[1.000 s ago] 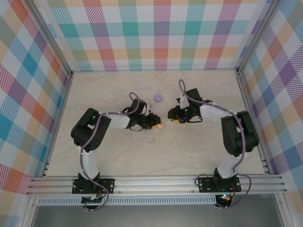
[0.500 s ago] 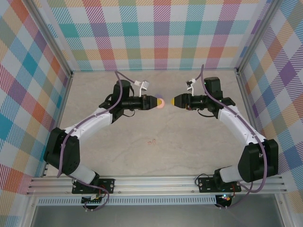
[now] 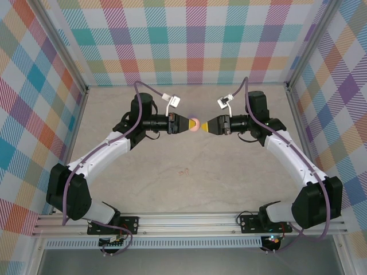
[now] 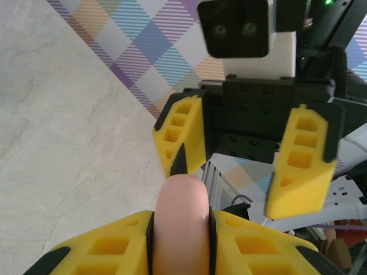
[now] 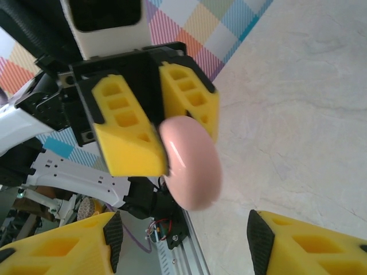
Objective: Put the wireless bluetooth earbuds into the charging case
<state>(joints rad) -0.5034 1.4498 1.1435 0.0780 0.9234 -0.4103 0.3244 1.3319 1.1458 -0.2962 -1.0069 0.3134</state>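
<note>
My left gripper (image 3: 191, 124) is shut on a pale pink round charging case (image 3: 195, 125), held on edge above the table's back middle. In the left wrist view the case (image 4: 182, 223) sits squeezed between my yellow fingers. My right gripper (image 3: 205, 125) faces it tip to tip, open, with its fingers (image 4: 301, 166) spread just beyond the case. The right wrist view has the case (image 5: 192, 163) ahead of my open right gripper (image 5: 184, 240), not touching its pads. Tiny pink earbuds (image 3: 183, 171) lie on the table, nearer the arm bases.
The marble-patterned table (image 3: 241, 177) is boxed in by plaid walls (image 3: 195, 40) at the back and both sides. A metal rail (image 3: 189, 220) runs along the near edge by the arm bases.
Both arms have unfolded from low near the table centre and risen toward the back. The left one carried the pink case up. The right gripper opened wider and came closer to the case.
</note>
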